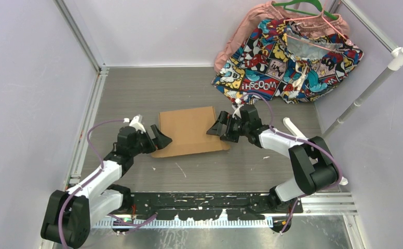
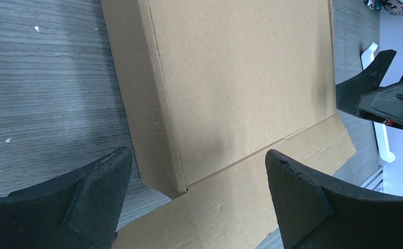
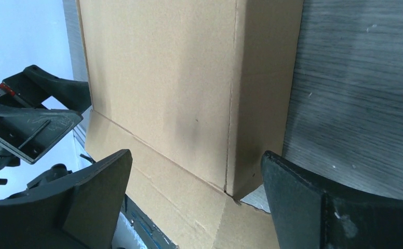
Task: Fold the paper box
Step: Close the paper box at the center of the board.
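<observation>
Matt brown corrugated cardboard of the paper box (image 1: 189, 130), bench (image 1: 137, 93) of grey wood-grain with dull sheen, fingers (image 2: 313, 207) matt black and grainy, soft printed cloth (image 1: 287, 57), brushed metal rail (image 1: 79, 150).

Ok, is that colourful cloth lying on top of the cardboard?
No, the colourful cloth sits in the far right corner, apart from the cardboard, with grey table showing between them.
</observation>
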`<state>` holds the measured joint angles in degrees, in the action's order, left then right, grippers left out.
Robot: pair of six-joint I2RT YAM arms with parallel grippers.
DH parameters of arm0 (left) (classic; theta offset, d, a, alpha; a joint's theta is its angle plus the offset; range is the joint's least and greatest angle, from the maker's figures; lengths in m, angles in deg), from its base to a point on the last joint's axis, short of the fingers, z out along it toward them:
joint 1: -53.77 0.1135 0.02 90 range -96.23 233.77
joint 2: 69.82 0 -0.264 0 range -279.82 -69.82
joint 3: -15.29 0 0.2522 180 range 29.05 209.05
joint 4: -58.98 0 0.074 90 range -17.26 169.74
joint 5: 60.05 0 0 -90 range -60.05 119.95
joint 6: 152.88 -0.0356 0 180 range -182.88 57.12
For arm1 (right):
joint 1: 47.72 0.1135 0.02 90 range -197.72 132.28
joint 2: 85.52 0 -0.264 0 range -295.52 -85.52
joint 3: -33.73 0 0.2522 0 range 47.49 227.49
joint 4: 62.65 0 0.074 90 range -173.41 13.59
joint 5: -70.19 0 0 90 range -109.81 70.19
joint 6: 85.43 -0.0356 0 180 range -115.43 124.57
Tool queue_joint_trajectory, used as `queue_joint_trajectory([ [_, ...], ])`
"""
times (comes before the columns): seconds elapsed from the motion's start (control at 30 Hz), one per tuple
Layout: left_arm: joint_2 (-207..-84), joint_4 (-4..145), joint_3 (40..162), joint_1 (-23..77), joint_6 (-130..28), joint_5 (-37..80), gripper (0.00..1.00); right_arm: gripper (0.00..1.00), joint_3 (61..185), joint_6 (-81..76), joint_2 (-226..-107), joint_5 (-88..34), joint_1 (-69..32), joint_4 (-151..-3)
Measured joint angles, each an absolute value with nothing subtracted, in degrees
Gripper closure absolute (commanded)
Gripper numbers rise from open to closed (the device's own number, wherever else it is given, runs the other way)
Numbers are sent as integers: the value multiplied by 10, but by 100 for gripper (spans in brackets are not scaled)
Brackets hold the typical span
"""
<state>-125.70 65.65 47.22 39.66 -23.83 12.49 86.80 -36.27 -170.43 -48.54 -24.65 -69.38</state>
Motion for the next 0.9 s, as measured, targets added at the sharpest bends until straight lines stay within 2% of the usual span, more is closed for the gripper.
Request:
queue_joint_trajectory([
  [0.9, -1275, 621, 461, 397, -225, 93, 0, 0, 839, -392, -1704, -509, -247, -659],
])
